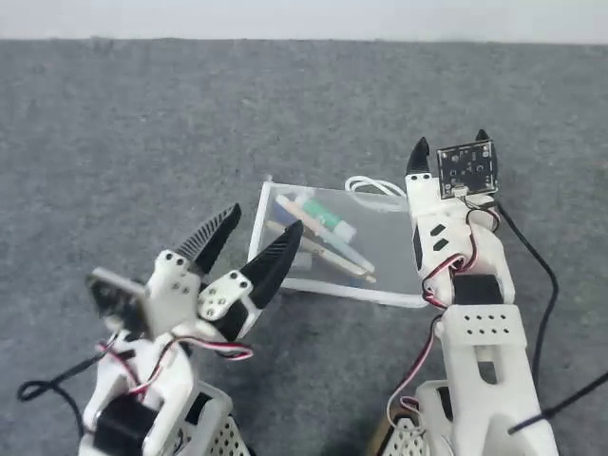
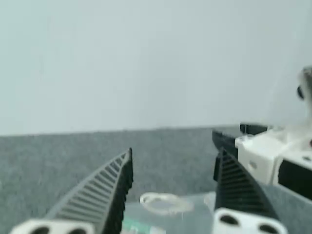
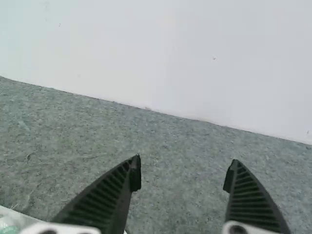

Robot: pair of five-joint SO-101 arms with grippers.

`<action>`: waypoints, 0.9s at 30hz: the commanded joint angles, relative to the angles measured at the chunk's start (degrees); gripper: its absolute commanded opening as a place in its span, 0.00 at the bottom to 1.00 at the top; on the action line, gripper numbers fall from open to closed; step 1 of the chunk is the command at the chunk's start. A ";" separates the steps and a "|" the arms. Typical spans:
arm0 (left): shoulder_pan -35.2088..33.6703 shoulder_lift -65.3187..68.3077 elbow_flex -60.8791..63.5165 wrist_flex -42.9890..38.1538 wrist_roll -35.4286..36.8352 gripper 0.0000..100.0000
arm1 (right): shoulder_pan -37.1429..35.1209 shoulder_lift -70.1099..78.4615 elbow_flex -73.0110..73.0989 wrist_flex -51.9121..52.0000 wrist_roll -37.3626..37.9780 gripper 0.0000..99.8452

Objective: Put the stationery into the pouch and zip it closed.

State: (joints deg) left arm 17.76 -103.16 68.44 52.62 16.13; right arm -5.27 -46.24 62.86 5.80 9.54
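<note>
High view: I'm seeing the stationery (image 1: 323,233) already lying inside the clear pouch (image 1: 391,252) mid-table. The zip is probably what's left, though I can't make out whether it's shut. My left gripper (image 1: 267,217) is hanging spread wide above the pouch's left edge.

Left wrist view: a white loop (image 2: 165,203) is sitting between the parted jaws, with the right arm (image 2: 273,156) crowding close alongside.

Right wrist view: the right gripper (image 3: 185,163) is gaping over bare mat (image 3: 73,126), with open room beyond.

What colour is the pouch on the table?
The flat plastic pouch is transparent with a white edge, best seen in the high view.
</note>
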 commanded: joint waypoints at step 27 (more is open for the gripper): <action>-14.68 -0.70 12.35 -20.40 0.35 0.01 | 0.22 -3.38 -1.41 -1.36 -0.70 0.01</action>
State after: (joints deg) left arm 3.69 -103.16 78.29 39.16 16.13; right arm -5.27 -46.42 62.86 5.80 9.54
